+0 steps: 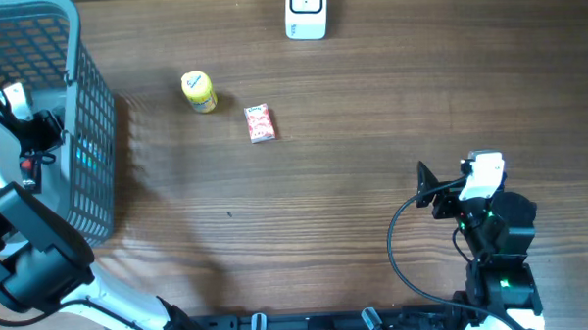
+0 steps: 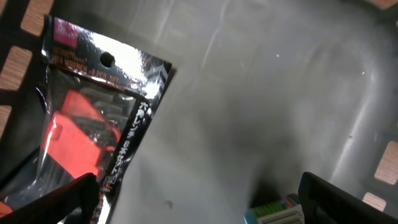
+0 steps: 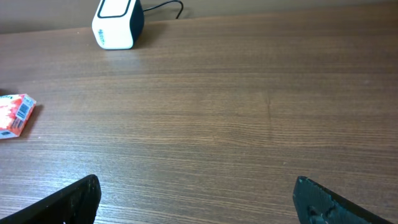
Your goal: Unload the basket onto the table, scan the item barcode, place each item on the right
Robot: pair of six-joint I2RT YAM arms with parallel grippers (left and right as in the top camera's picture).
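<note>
The blister packet (image 2: 93, 124), glossy, with a black header card, a hang hole and a red tool under the plastic, lies flat on the grey floor of the basket (image 2: 249, 93). In the left wrist view it fills the 9 o'clock side. Its lower end sits just beside one finger of the left gripper (image 2: 202, 196); whether they touch cannot be told. That gripper stands wide, its two dark fingers at the far lower corners of the view, with mostly bare basket floor between them. A teal-edged box (image 2: 273, 213), cut off by the frame, shows at 6 o'clock, near the other finger.

From overhead, the grey lattice basket sits at 9 to 10 o'clock on the wooden counter (image 1: 325, 203), with the left arm reaching down into it. A yellow jar (image 1: 199, 91) and a red-and-white carton (image 1: 260, 123) lie near each other toward 11 o'clock, apart from the basket. The white barcode scanner (image 1: 305, 13) stands at 12 o'clock at the counter's far edge. The right gripper (image 3: 196, 199) hovers at 4 o'clock, spread wide and holding nothing, pointed across bare wood toward the scanner.
</note>
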